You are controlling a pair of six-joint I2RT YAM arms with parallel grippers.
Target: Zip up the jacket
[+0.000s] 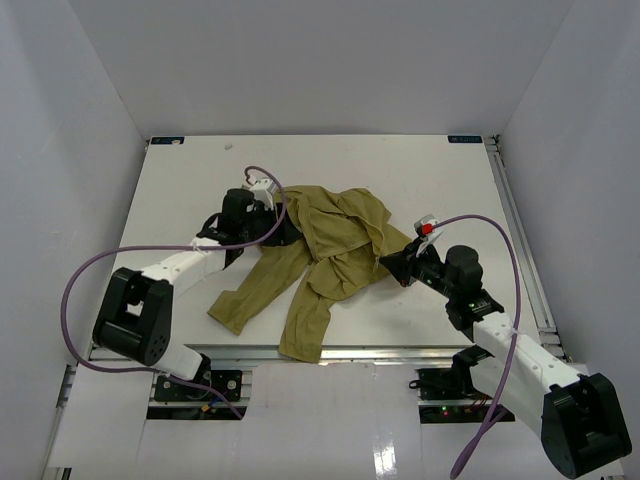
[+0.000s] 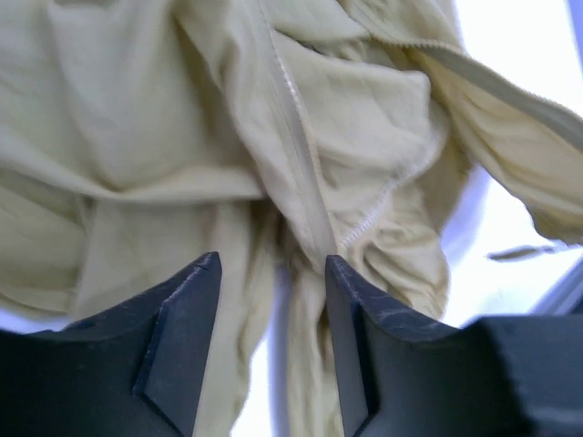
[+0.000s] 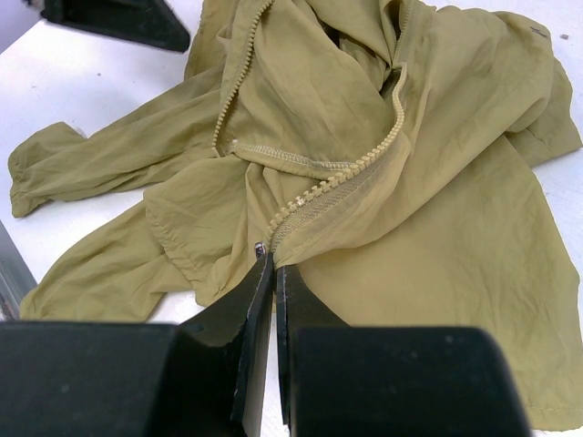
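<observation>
The olive-green jacket (image 1: 330,245) lies crumpled and unzipped on the white table, with its sleeves trailing toward the near edge. My right gripper (image 1: 397,266) is at the jacket's right edge. In the right wrist view it (image 3: 274,264) is shut on the jacket's edge (image 3: 437,209), right at the end of the row of zipper teeth (image 3: 351,171), and a small metal piece (image 3: 260,248) sits beside the tip. My left gripper (image 1: 276,226) is at the jacket's left side. In the left wrist view it (image 2: 271,273) is open, with folds of cloth and a zipper strip (image 2: 296,118) just ahead of and between its fingers.
The table (image 1: 200,190) is enclosed by white walls at the left, back and right. Purple cables (image 1: 80,290) loop from both arms. One sleeve (image 1: 250,295) and the other sleeve (image 1: 305,335) reach near the table's front edge. The left arm's dark gripper shows in the right wrist view (image 3: 118,18).
</observation>
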